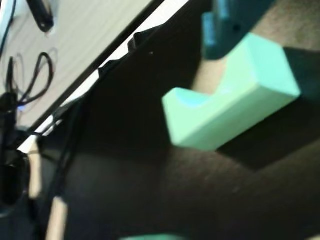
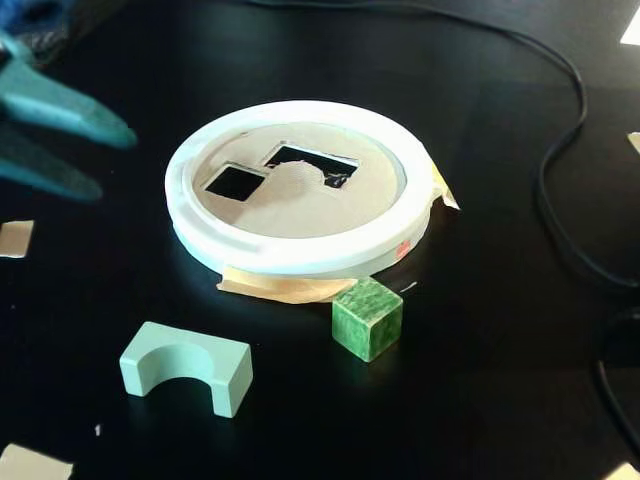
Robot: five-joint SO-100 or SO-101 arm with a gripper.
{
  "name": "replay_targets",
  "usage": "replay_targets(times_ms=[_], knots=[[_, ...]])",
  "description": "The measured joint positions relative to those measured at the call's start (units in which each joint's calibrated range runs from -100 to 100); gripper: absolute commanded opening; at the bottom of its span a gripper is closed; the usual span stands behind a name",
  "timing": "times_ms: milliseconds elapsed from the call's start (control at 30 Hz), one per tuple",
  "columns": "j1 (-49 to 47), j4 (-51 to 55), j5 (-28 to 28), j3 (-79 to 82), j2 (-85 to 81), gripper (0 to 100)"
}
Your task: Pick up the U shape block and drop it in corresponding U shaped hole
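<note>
The U shape block is pale mint green and lies flat on the black table, near the front left in the fixed view. My gripper hovers at the left edge, open, its two teal fingers apart and empty, well behind and above the block. The U shaped hole is cut in the tan disc inside the white ring, right of my gripper. In the wrist view the block lies blurred just below one teal finger, untouched.
A dark green cube sits in front of the ring. A square cutout lies left of the U hole. A black cable runs along the right side. Tan scraps lie at the left. A pale floor shows past the table edge.
</note>
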Motion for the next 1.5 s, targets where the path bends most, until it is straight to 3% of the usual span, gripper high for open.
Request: replay_targets(times_ms=[100,467,567,967,1267,1500], knots=[[0.0,-1.0,-1.9,-6.1,7.7,73],[0.1,-3.3,-12.7,-43.6,66.0,73],[0.4,-3.7,-15.7,-48.3,74.5,73],[4.5,-6.3,-22.7,-52.4,77.9,73],[7.3,-6.0,-30.2,-41.3,77.9,73],[6.2,-5.7,-32.0,-39.8,77.9,73]])
